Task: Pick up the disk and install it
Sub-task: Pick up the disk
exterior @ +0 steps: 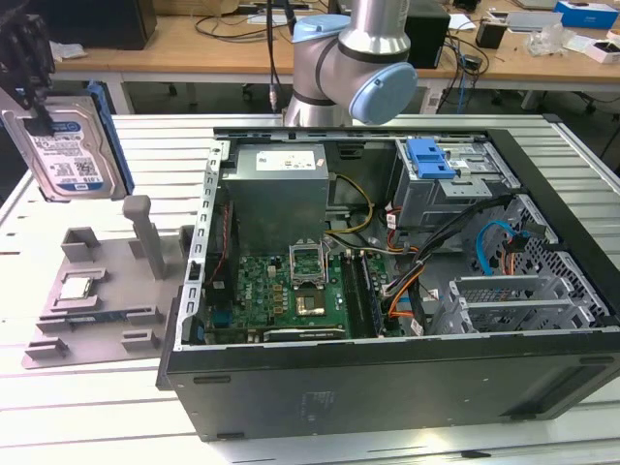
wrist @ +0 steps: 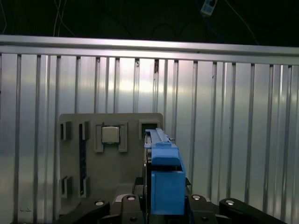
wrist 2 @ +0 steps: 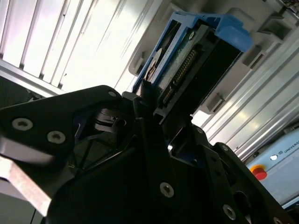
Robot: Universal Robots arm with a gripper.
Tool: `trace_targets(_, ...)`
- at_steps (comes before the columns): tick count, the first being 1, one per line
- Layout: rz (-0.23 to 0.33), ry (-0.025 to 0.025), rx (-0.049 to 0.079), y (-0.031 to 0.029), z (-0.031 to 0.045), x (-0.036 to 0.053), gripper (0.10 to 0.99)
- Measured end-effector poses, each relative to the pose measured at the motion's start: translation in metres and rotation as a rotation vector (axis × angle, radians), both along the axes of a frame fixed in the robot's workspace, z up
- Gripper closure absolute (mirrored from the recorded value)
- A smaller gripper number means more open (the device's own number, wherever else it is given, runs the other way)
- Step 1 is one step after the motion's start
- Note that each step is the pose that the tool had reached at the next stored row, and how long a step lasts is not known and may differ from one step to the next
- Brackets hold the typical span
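Up at exterior view's left, claw (exterior: 37,116) clamped on disk (exterior: 70,147), holding it upright in air above gray tray (exterior: 121,291) on counter (exterior: 68,412); small chip (exterior: 77,288) sits in tray; open computer case (exterior: 387,378) toward exterior view's right.

Disk (exterior: 70,155) upright in hand (exterior: 29,92), above holder plate (exterior: 97,334) at exterior view's left, chip (exterior: 77,288) on plate, computer case (exterior: 387,387) just right, both on surface (exterior: 87,417), arm base (exterior: 354,68) behind case

Workshop backdrop
I see a ribbed metal worktop (exterior: 97,426) under bright light; behind its far edge stand wooden desks (exterior: 184,44) strewn with cables (exterior: 229,27).
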State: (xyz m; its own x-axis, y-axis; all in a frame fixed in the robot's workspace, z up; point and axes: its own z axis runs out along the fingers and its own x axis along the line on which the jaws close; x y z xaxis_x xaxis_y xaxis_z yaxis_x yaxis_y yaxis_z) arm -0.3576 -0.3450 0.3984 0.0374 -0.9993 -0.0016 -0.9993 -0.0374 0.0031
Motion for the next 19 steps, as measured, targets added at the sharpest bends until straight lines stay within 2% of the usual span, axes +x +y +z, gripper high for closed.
trace_targets(6, 0.0, -0.0001, 0.0, 0.0004, 0.01, 0.0, 0.722)
trace_targets(8, 0.0, -0.0001, 0.0, 0.0006, 0.0163, 0.0, 0.722)
trace_targets(13, 0.0, -0.0002, 0.0, 0.0007, 0.0246, 0.0, 0.722)
trace_targets(16, 0.0, -0.0001, 0.0, 0.0008, 0.0326, 0.0, 0.722)
trace_targets(19, 0.0, 0.0, 0.0, 0.0008, 0.0367, 0.0, 0.722)
